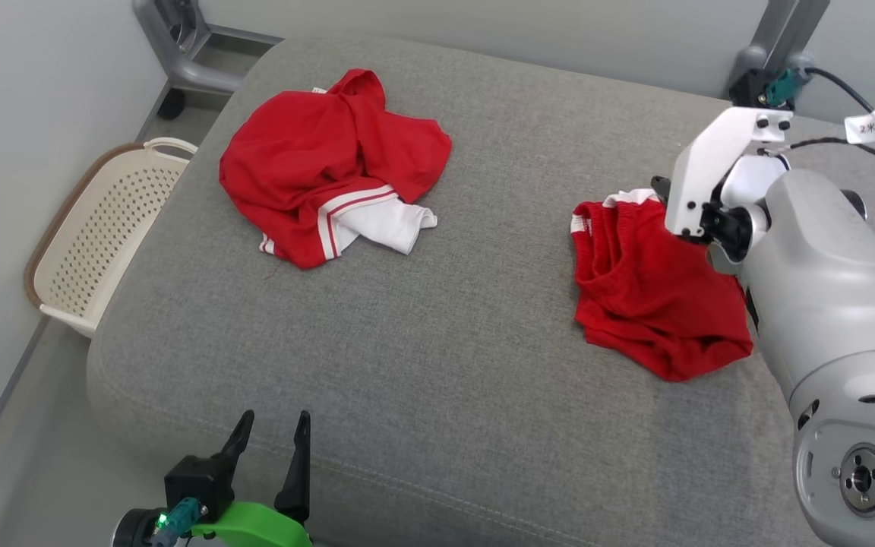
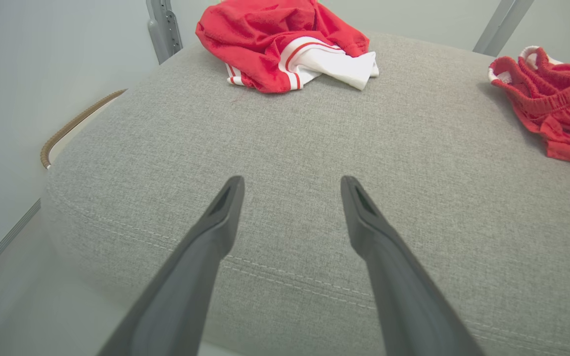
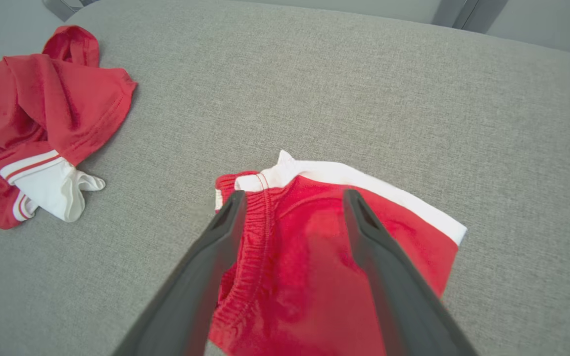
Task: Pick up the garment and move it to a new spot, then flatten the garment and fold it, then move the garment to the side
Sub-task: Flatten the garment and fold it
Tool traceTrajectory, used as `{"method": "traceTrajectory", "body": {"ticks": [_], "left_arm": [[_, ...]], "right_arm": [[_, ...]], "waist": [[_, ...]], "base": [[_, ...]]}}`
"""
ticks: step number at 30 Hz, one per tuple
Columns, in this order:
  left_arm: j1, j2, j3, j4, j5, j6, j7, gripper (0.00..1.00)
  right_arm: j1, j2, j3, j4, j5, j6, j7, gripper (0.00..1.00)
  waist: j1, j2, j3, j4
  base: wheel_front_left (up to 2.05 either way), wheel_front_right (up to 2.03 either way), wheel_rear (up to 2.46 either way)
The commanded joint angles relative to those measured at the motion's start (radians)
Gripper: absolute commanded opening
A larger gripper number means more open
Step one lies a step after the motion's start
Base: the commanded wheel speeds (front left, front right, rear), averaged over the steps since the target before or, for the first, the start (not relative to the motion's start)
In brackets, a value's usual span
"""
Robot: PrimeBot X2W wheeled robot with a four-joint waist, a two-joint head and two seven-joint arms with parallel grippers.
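The garment (image 3: 314, 267) (red shorts with a white band and a gathered waist) lay crumpled under the right claw (image 3: 293, 194), whose two dark fingers stood wide apart over the cloth, gripping nothing. It sat toward the right side of the grey cushion (image 1: 437, 319). The left claw (image 2: 291, 180) hovered over the cushion's near left edge, its fingers likewise spread and empty. A second red-and-white garment (image 1: 323, 167) was heaped on the cushion's far left part, and a pale perforated basket (image 1: 103, 228) stood on the floor off the cushion's left edge.
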Motion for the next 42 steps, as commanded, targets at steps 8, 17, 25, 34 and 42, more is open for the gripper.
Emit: {"method": "traceTrajectory", "body": {"ticks": [8, 17, 25, 34, 42], "left_arm": [[0.019, 0.012, -0.006, -0.018, -0.006, 0.009, 0.009, 1.00], [0.008, 0.013, -0.011, -0.022, -0.009, 0.010, 0.009, 1.00], [0.009, 0.013, -0.015, -0.019, -0.016, 0.008, 0.006, 1.00], [-0.011, 0.002, -0.022, -0.006, -0.022, 0.002, -0.005, 1.00], [-0.018, -0.005, -0.024, 0.006, -0.029, 0.004, -0.011, 1.00]], "right_arm": [[0.114, -0.001, -0.012, -0.017, 0.006, -0.001, -0.103, 0.00], [0.191, -0.002, 0.096, 0.024, 0.081, -0.001, -0.258, 0.00], [0.232, -0.003, 0.230, 0.042, 0.195, -0.001, -0.323, 0.00], [0.264, -0.003, 0.454, 0.023, 0.385, -0.001, -0.337, 0.00], [0.306, -0.002, 0.615, -0.038, 0.537, -0.001, -0.274, 0.00]], "waist": [[0.0000, 0.0000, -0.027, -0.033], [0.0000, 0.0000, -0.018, -0.022], [0.0000, 0.0000, -0.011, -0.008], [0.0000, 0.0000, 0.013, 0.018], [0.0000, 0.0000, 0.025, 0.044]], "base": [[0.00, 0.00, 0.00], [0.00, 0.00, 0.00], [0.00, 0.00, 0.00], [0.00, 0.00, 0.00], [0.00, 0.00, 0.00]]}}
